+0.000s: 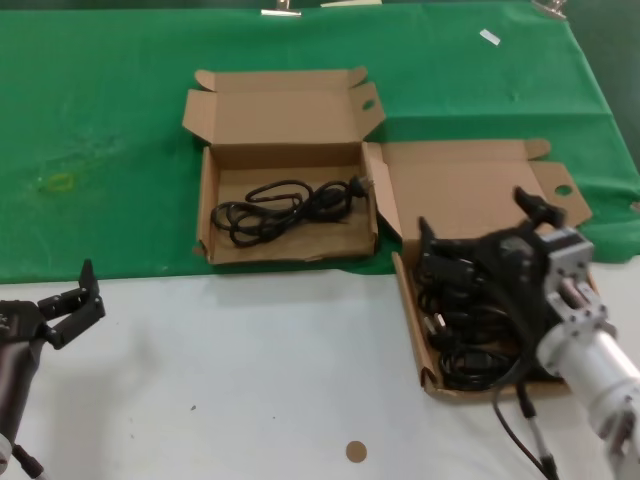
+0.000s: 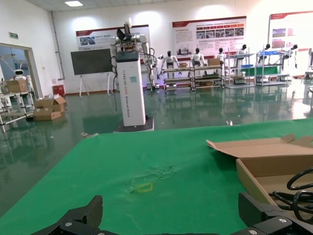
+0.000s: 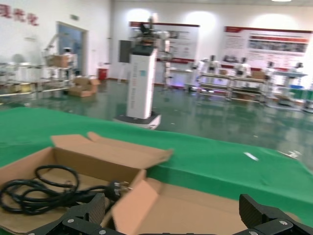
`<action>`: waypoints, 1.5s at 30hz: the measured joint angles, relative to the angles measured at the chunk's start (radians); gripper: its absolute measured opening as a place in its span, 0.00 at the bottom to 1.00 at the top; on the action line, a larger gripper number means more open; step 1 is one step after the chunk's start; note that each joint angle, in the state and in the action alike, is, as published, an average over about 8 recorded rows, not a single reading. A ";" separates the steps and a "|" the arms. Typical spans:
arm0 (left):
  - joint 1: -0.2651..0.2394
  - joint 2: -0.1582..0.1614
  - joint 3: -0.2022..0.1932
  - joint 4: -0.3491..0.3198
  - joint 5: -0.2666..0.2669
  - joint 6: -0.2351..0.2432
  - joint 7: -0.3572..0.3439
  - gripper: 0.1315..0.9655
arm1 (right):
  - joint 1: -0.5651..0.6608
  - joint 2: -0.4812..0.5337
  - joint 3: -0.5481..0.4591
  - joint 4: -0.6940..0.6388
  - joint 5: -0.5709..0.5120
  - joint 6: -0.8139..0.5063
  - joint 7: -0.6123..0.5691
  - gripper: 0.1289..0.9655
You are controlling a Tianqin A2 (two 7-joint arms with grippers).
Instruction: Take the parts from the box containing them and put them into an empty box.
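The right hand (image 1: 470,262), fingers spread, hovers over the cable-filled box (image 1: 425,330) at the desk's (image 1: 250,380) near right. The left hand (image 1: 75,300), released, waits near left. Farther back, the second box (image 1: 212,215) holds one cable (image 1: 285,205).

Two plain brown cardboard boxes, the left box (image 1: 285,180) and the right box (image 1: 470,190), lie open where a bright green cloth (image 1: 100,130) meets the bare white counter (image 1: 230,380). Black cables (image 1: 285,208) coil in the left box; more black cables (image 1: 470,340) fill the right box. The left gripper (image 1: 75,305) is black; the right gripper (image 1: 480,255) is black on a silver-grey arm. A small brown disc (image 1: 355,452) marks the white surface.
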State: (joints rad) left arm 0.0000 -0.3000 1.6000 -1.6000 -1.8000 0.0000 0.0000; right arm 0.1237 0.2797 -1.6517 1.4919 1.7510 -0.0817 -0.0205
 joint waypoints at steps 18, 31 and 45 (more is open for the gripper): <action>0.000 0.000 0.000 0.000 0.000 0.000 0.000 1.00 | -0.074 0.012 0.031 0.065 0.029 0.049 0.012 1.00; 0.000 0.000 0.000 0.000 0.000 0.000 0.000 1.00 | -0.074 0.012 0.031 0.065 0.029 0.049 0.012 1.00; 0.000 0.000 0.000 0.000 0.000 0.000 0.000 1.00 | -0.074 0.012 0.031 0.065 0.029 0.049 0.012 1.00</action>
State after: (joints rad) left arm 0.0000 -0.3000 1.6000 -1.6000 -1.8000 0.0000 0.0000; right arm 0.0498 0.2918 -1.6208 1.5566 1.7803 -0.0328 -0.0082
